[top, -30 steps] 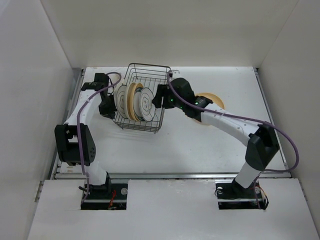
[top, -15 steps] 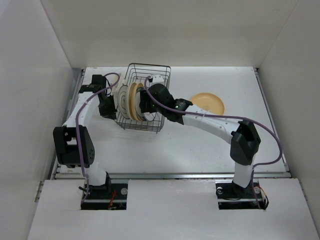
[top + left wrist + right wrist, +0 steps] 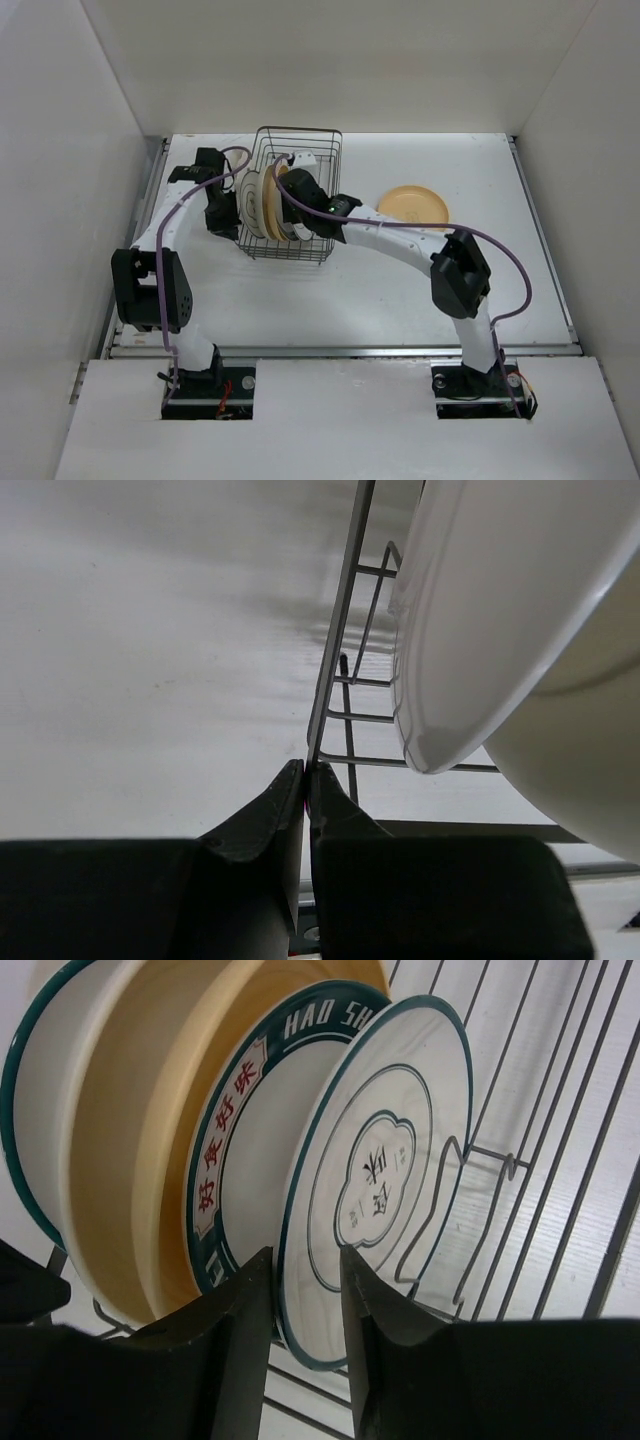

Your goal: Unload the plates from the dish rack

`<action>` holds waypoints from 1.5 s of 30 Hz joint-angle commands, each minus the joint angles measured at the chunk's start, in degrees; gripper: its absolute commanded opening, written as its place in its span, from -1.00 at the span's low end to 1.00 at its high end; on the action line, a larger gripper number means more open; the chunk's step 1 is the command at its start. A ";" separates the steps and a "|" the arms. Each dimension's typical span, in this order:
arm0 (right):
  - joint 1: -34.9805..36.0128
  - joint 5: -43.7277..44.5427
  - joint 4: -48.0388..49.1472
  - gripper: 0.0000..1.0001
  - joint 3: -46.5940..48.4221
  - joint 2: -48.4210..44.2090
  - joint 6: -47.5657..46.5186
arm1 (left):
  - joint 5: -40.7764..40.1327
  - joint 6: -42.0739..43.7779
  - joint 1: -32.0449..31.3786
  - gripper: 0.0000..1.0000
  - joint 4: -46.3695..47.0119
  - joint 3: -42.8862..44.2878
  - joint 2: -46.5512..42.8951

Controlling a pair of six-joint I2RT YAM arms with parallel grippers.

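Note:
The dark wire dish rack [image 3: 300, 130] stands at the back middle of the table and holds several plates [image 3: 262, 200] on edge. My left gripper [image 3: 306, 770] is shut on the thin wire [image 3: 340, 630] of the rack's left rim, with a white plate [image 3: 470, 630] bulging just beyond. My right gripper [image 3: 305, 1255] reaches into the rack. Its jaws straddle the lower rim of the nearest white plate with a blue-green rim [image 3: 390, 1160]; whether they press on it is unclear. Behind it stand another patterned plate [image 3: 240, 1110] and a tan plate [image 3: 150, 1130].
One tan-yellow plate [image 3: 415, 205] lies flat on the table to the right of the rack. The rack's upright tines and floor wires [image 3: 560, 1110] run close to my right fingers. White walls enclose the table on three sides.
My right arm has swung left from beside the rack into it, and its jaws have narrowed around the nearest plate. The left gripper has kept its hold on the rack's rim.

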 commanded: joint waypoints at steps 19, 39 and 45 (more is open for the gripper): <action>0.42 8.40 -4.51 -1.00 11.28 2.93 -1.47 | -11.28 -1.73 -2.32 -0.49 -13.30 15.57 0.95; -1.24 22.90 0.50 -1.00 9.44 -12.45 -8.59 | -12.86 -0.67 -2.32 -0.47 -14.36 21.39 2.01; -1.25 21.25 -12.55 -1.00 2.42 -19.66 -5.97 | -11.55 0.56 -2.32 -0.47 -14.36 23.67 1.48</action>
